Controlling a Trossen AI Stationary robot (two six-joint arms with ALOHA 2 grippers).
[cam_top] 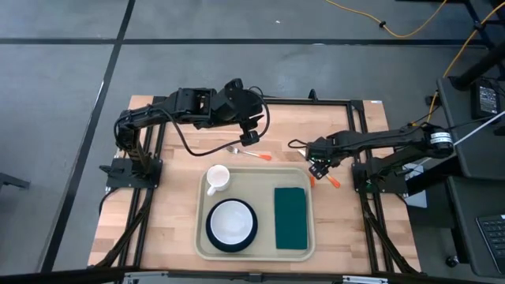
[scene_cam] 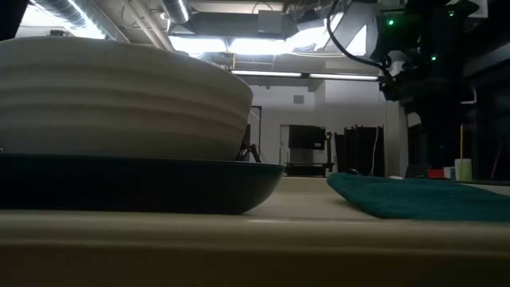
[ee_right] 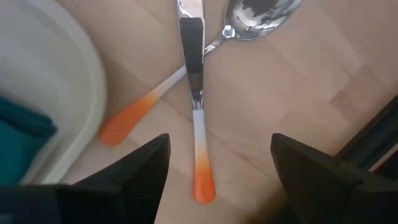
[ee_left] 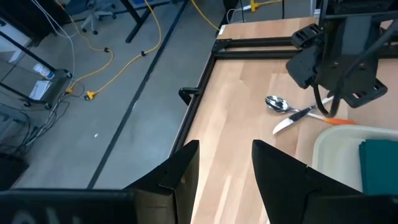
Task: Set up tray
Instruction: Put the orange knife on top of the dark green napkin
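Note:
The beige tray point(cam_top: 201, 237) lies at the table's near middle. It holds a white cup point(cam_top: 217, 178), a white bowl on a dark plate point(cam_top: 231, 224) and a green napkin point(cam_top: 290, 217). My right gripper point(cam_top: 318, 166) hangs open by the tray's far right corner. It is above a knife point(ee_right: 194, 74) and a spoon point(ee_right: 258, 12) with orange handles that lie crossed on the wood. In the right wrist view its fingers point(ee_right: 221, 146) stand on either side of the knife's handle. My left gripper point(cam_top: 251, 132) is open beyond the tray, above a third orange-handled utensil point(cam_top: 250, 153).
A black frame point(cam_top: 347, 101) runs along the table's edges. Bare wood lies left of the tray point(cam_top: 158, 213) and along the far side. In the left wrist view the right arm point(ee_left: 339, 56) stands over the spoon and knife point(ee_left: 289, 107), next to the tray's corner point(ee_left: 336, 140).

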